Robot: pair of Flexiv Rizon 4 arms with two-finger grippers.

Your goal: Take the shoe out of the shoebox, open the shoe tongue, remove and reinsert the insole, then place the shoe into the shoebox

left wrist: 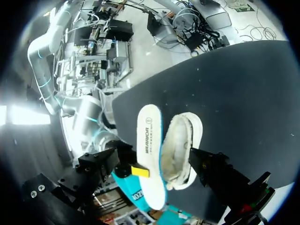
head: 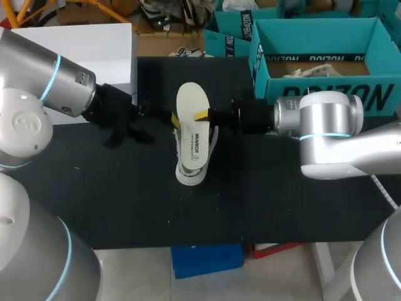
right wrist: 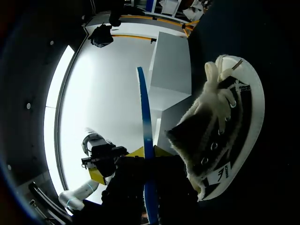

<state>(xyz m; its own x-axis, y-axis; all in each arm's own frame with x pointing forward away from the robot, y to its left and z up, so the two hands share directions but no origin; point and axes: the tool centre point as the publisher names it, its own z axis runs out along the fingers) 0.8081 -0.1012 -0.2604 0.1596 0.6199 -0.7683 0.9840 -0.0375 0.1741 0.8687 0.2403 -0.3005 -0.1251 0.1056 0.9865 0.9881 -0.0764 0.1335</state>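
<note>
A black sneaker (head: 195,164) lies on the black table (head: 282,200), its fleecy opening (left wrist: 180,150) facing up. Just above it a white insole (head: 191,119) with a blue underside hangs in the air. My right gripper (head: 200,117) comes in from the right and is shut on it. In the right wrist view the insole (right wrist: 144,117) shows edge-on between the yellow tips of that gripper (right wrist: 149,152), with the laced shoe (right wrist: 225,131) beside them. My left gripper (head: 149,122) stands open left of the shoe, one black finger (left wrist: 215,171) on each side, touching nothing.
The open teal shoebox (head: 376,37) stands at the back right, behind my right arm, with a second teal box (head: 232,31) next to it. A white box (head: 81,37) sits at the back left.
</note>
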